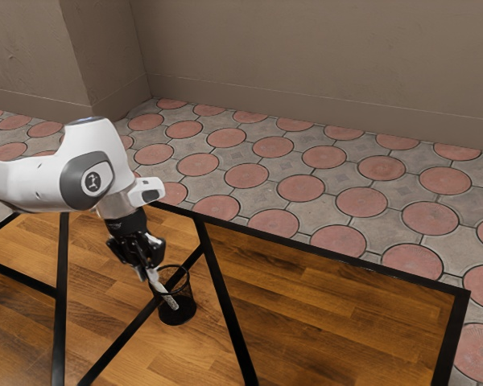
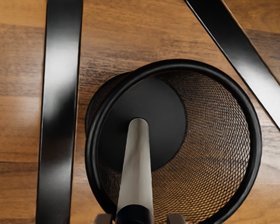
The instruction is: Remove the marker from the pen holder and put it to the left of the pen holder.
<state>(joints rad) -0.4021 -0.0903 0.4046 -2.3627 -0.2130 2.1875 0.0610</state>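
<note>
In the exterior view the gripper (image 1: 148,272) is just above the pen holder's rim, tilted toward it. The black mesh pen holder (image 1: 177,314) stands upright on the table, with the pale marker (image 1: 170,301) leaning inside and its upper end at the fingers. In the wrist view the marker (image 2: 137,163) rises from the dark base of the pen holder (image 2: 255,140) to its black end, between the two fingertips of the gripper (image 2: 139,219). A gap shows between the marker and one fingertip, so the gripper is open around it.
The wooden tabletop (image 1: 322,297) has black strips across it and a black edge. One strip (image 1: 225,310) runs close beside the pen holder. Beyond the table are a tiled floor and a wall (image 1: 306,56).
</note>
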